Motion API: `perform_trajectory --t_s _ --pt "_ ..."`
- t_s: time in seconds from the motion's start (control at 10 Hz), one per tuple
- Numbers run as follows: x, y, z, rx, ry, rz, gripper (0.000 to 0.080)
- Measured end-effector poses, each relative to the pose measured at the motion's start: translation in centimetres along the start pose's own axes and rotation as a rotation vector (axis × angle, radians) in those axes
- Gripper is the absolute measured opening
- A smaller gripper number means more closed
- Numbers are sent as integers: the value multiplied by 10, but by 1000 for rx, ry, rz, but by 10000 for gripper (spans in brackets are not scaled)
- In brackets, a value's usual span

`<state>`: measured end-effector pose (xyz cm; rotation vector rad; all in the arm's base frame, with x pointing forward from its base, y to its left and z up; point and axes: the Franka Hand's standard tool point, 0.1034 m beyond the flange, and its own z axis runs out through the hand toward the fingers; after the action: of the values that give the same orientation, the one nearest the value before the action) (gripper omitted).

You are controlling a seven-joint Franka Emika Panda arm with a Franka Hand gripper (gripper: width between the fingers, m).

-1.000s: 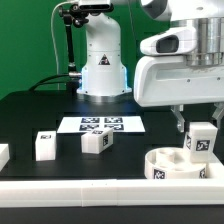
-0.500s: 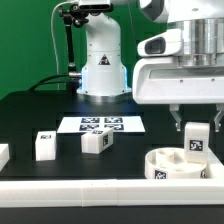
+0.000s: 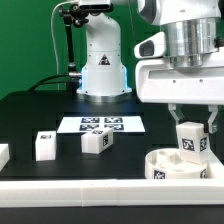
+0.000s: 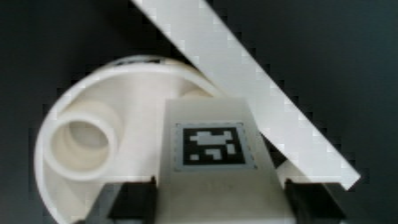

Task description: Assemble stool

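Tagged leg block clamped between jaws, above round seat; white rail crosses diagonally.

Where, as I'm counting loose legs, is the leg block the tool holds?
On the exterior view's right, the leg block is clamped in the tool, over the round seat.

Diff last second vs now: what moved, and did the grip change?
The gripper, shut on a leg block throughout, turned it in place above the seat, at about the same height. The wrist above turned with it. Nothing was picked up or released. The seat, the loose leg blocks on the table and the marker board stayed put.
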<state>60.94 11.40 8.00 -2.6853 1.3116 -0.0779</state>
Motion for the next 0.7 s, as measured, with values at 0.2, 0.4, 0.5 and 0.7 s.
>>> perform_trajectory --t_s 0.2,0.4,0.5,0.7 --pt "-1 -1 0 9 -12 160 343" --pt "-2 -2 0 23 -34 351 343" --pt "-3 -3 0 31 -48 456 343" --pt "-7 -7 0 34 -59 600 343"
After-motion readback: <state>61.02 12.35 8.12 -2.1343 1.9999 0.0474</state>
